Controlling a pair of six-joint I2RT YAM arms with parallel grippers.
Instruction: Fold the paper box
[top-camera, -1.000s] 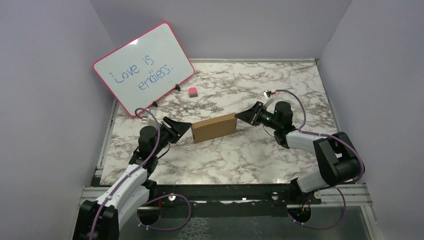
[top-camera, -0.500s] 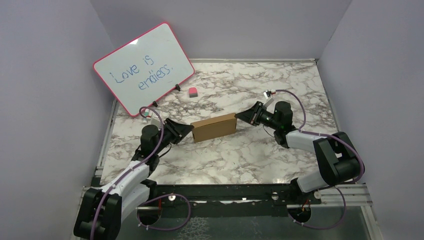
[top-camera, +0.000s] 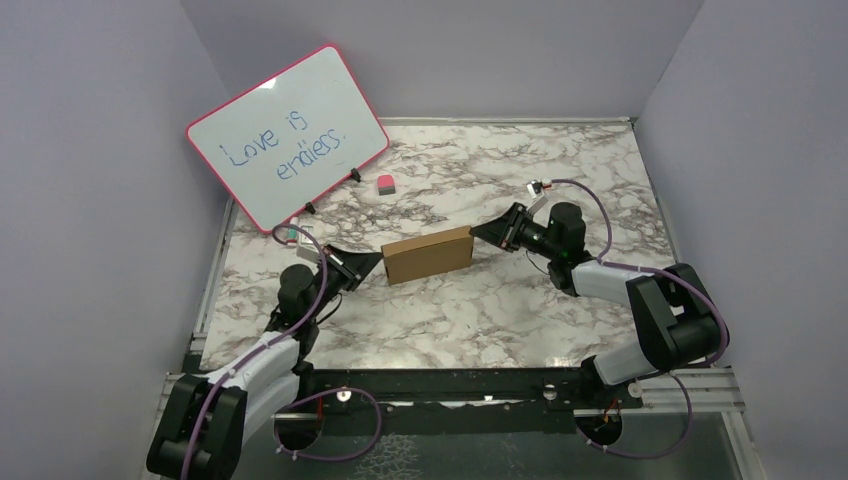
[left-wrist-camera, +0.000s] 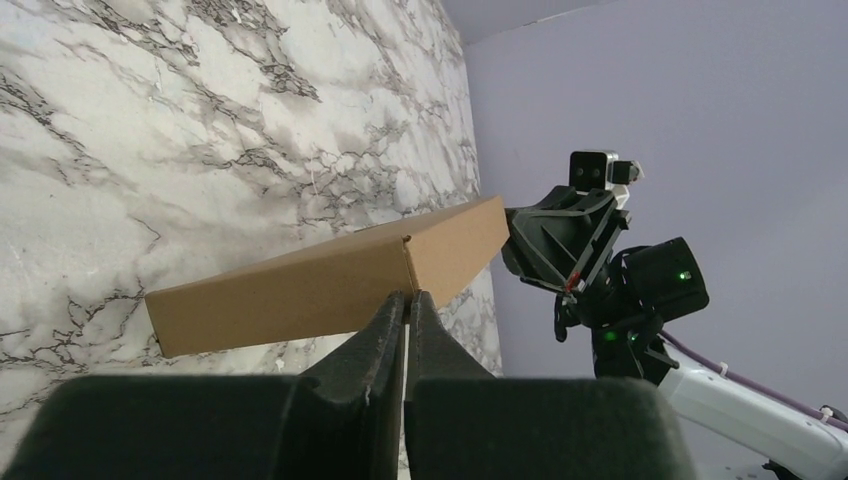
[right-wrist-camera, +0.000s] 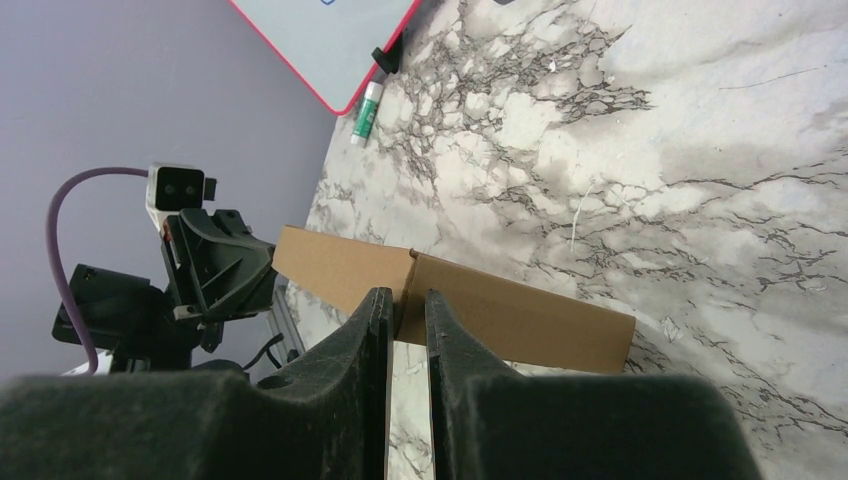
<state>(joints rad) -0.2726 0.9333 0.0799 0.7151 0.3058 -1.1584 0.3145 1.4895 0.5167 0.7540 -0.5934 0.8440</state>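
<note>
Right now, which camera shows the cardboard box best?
The top external view: the whole paper box shows between the two grippers. Both wrist views show it close and slanted, its lower edge partly hidden.

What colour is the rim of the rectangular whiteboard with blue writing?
The rim is pinkish red, clearest in the top external view.

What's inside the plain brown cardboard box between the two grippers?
Only the outer faces of the plain brown cardboard box show; it is closed, between the two grippers. Its inside is completely hidden.
</note>
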